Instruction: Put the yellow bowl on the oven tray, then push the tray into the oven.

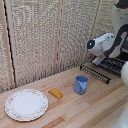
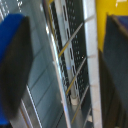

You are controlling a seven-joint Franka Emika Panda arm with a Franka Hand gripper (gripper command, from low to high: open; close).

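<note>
yellow dish [image 2: 106, 20] is on the table, not on the baking sheet [image 2: 75, 60]; end effector [image 2: 62, 70] fingers spread, straddling the sheet's rim; pushing into the oven apparently remains.

I work over a pale wooden table [image 1: 75, 107] of long planks (the grain runs slantwise across the exterior view); behind it stands a wall of woven, cream-coloured screens [image 1: 35, 37] set in wooden frames, all evenly and softly lit
</note>
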